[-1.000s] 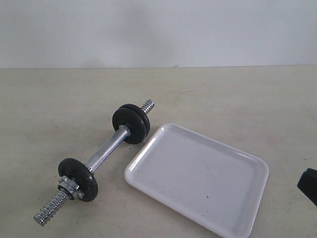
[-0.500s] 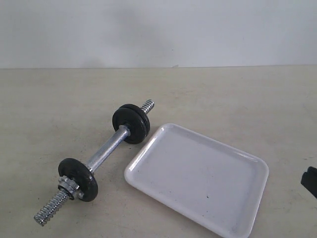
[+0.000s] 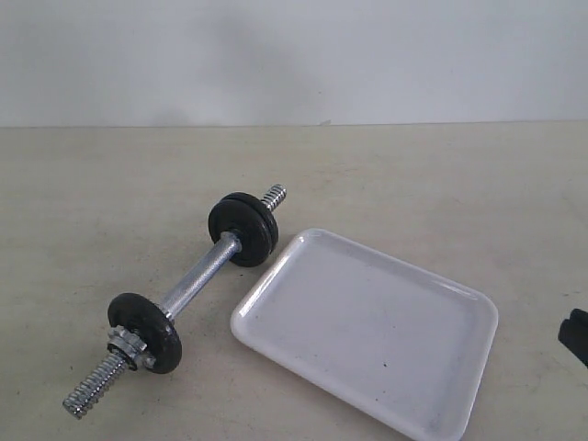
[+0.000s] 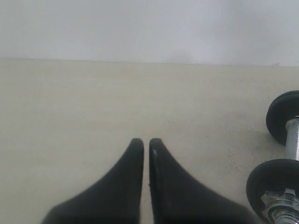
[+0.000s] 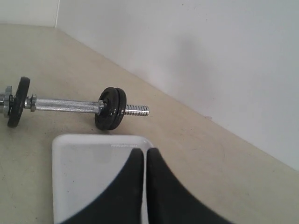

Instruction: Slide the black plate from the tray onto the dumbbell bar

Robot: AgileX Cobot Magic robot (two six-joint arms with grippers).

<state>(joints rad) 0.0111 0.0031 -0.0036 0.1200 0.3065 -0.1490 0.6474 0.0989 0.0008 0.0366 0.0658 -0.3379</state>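
Chrome dumbbell bar point(image 3: 197, 280) lies on desk point(image 3: 441, 175), black plate point(image 3: 243, 229) on end nearer desk's back edge; white tray point(image 3: 367, 335) just beside; left pincer point(image 4: 145, 142), right pincer point(image 5: 141, 151) both closed, gripping nothing.

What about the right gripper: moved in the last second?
No. The right gripper has stayed to the right of the tray, nearly out of the exterior view.
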